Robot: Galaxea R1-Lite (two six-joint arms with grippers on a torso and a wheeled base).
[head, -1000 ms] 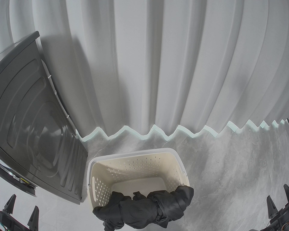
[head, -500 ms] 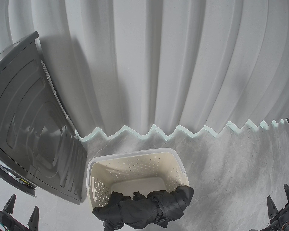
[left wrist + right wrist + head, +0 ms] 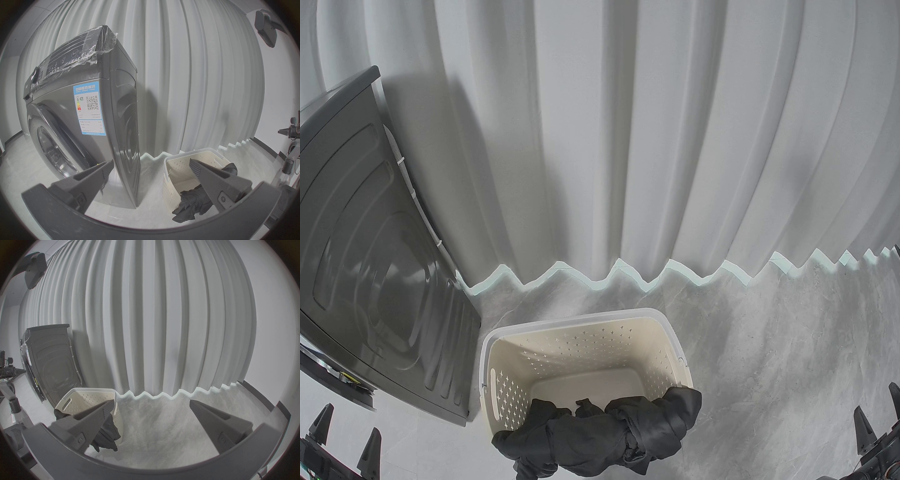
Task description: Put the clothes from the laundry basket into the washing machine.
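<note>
A cream perforated laundry basket (image 3: 575,322) stands on the floor in front of me. Dark grey clothes (image 3: 600,434) hang bunched over its near rim. The grey washing machine (image 3: 369,269) stands to the basket's left, its side panel facing the basket. My left gripper (image 3: 349,425) hovers low at the near left, open and holding nothing. My right gripper (image 3: 876,403) is low at the near right, also open, well clear of the basket. The left wrist view shows the open gripper (image 3: 150,162), the washing machine (image 3: 93,125) with its round front door (image 3: 53,150), the basket (image 3: 181,165) and clothes (image 3: 193,200).
A white pleated curtain (image 3: 650,137) hangs behind the basket and reaches the grey marble floor (image 3: 787,350). Open floor lies to the basket's right. The right wrist view shows its gripper (image 3: 151,402), the basket (image 3: 81,396), the clothes (image 3: 107,433) and the washing machine (image 3: 51,358).
</note>
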